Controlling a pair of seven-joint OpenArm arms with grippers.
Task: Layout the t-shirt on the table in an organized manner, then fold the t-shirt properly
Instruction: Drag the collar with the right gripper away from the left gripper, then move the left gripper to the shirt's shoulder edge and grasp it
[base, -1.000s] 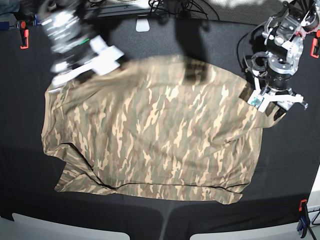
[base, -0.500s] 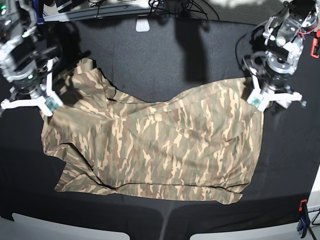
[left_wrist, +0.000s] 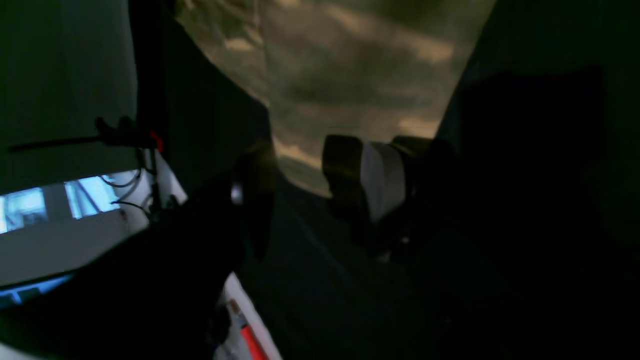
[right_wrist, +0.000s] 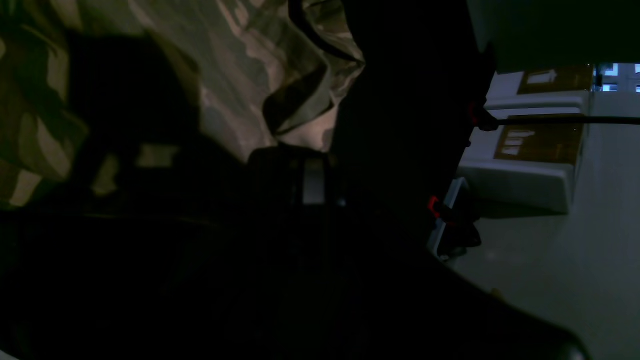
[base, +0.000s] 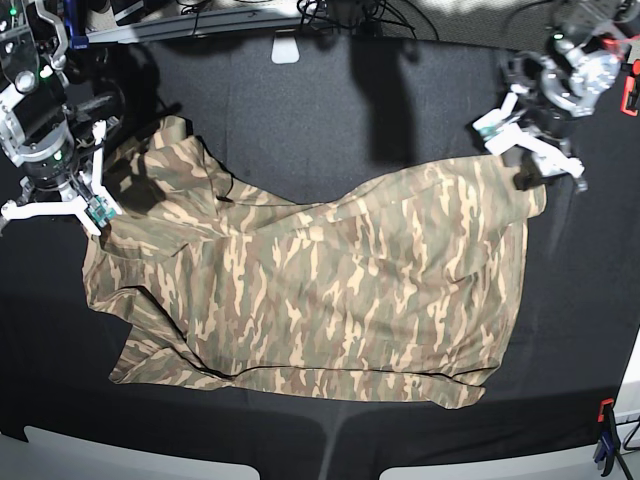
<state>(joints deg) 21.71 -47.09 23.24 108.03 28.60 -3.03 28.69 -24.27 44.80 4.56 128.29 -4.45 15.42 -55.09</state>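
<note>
Camouflage cloth, base view: the t-shirt (base: 310, 290) lies spread over the middle of the black table (base: 320, 100), roughly flat but creased, with one corner bunched up at the far side near my right pincer.
Base view, left pincer: my left pincer (base: 530, 150) has moved sideways away from the shirt's corner since a moment ago and now hangs just above that edge, jaws apart, holding nothing.
Base view, right pincer: my right pincer (base: 85, 205) has hardly moved in the last half second; it sits at the rumpled corner, touching the cloth.
Left wrist view: dim and blurred; my fingers (left_wrist: 380, 180) stand parted over bare table, the shirt (left_wrist: 350, 75) just beyond them.
Right wrist view: very dark; my right pincer (right_wrist: 312, 185) is fully closed beside a crumpled fold of shirt (right_wrist: 310, 90); whether cloth is pinched I cannot tell.
Meaning: I judge the spreading nearly done on my left side, while the bunched corner needs smoothing before any fold.
</note>
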